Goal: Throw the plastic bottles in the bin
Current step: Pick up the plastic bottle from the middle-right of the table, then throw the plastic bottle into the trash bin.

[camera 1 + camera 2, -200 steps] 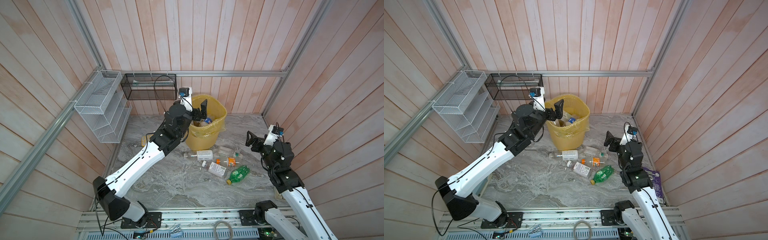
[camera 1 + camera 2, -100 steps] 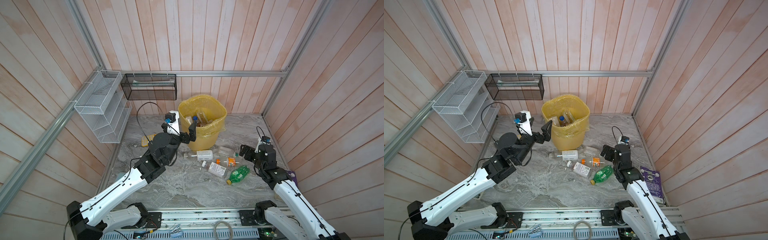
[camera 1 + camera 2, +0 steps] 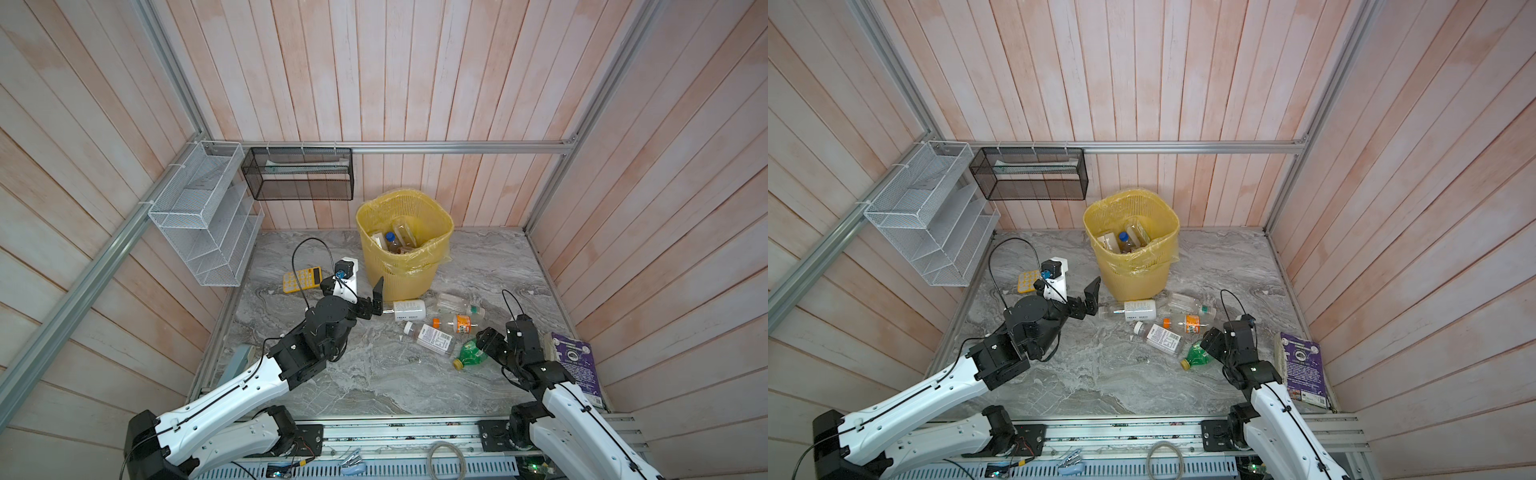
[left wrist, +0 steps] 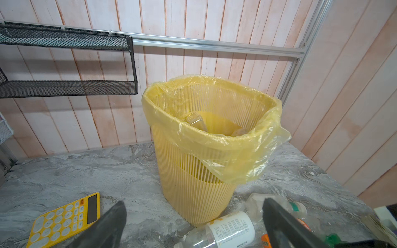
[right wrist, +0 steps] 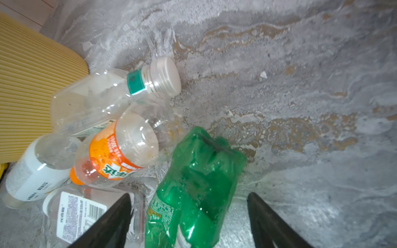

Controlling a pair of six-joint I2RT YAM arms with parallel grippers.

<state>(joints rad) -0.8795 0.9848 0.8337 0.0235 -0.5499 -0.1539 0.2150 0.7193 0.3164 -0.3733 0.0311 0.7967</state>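
Astride the crushed green plastic bottle point(image 5: 199, 171), lying flat, yellow cap point(image 3: 457, 364) toward my base point(image 3: 500, 432), my low right gripper point(image 5: 189, 194) stands with fingers point(image 5: 111, 219) apart.

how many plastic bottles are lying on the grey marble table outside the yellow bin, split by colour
green plastic bottle: 1
white-bodied plastic bottle: 1
clear plastic bottles: 3 (orange label, white barcode label, green neck band)
total: 5
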